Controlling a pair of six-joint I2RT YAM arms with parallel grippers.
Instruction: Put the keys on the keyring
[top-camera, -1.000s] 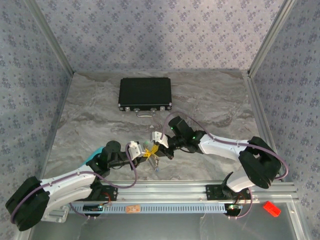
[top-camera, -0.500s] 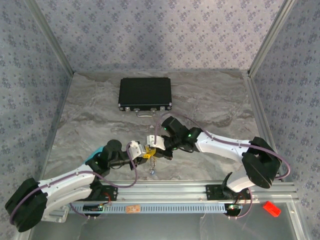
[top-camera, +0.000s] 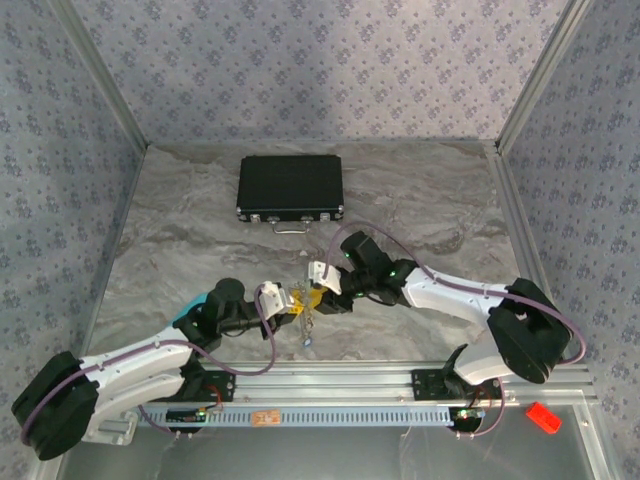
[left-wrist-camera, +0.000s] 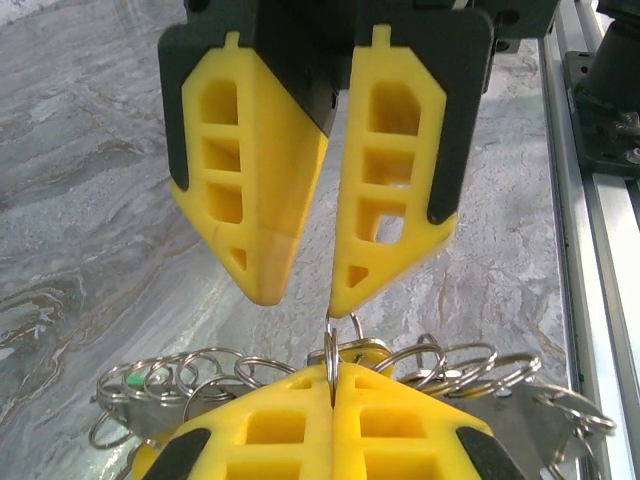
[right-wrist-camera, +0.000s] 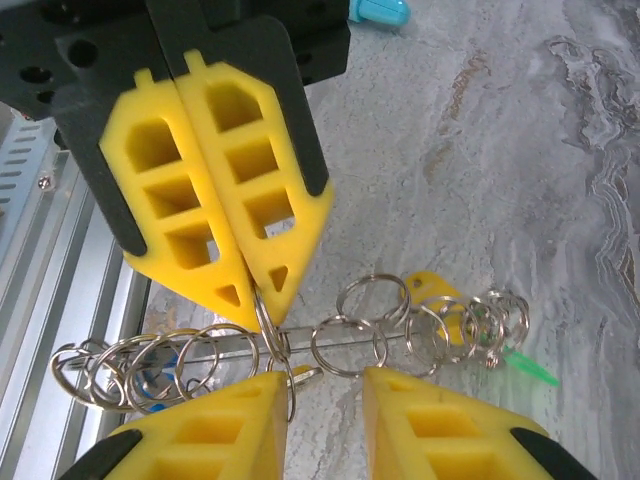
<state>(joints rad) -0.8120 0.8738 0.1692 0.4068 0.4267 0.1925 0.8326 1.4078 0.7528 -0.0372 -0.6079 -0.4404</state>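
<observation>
The left gripper (left-wrist-camera: 335, 378) was clenched on one ring of the keyring (right-wrist-camera: 345, 345), which hung between the two arms near the table's (top-camera: 420, 200) front edge. The right gripper (right-wrist-camera: 325, 388) stood released just beside that ring. What looked like a yellow key (right-wrist-camera: 433, 290) sat among the rings.

Brightness: bright, even, diffuse light from above; the top view is well exposed.
Shadows: soft and faint under the arms (top-camera: 150, 355) on the table (top-camera: 180, 230).
Glare: small glints on the keyring (right-wrist-camera: 372, 345); pale sheen on the rail (top-camera: 330, 378).
Focus: wrist views crisp mid-frame; the left gripper (left-wrist-camera: 333, 378) slightly soft at the near edge.
Distortion: mild wide-angle stretch in the wrist views.
</observation>
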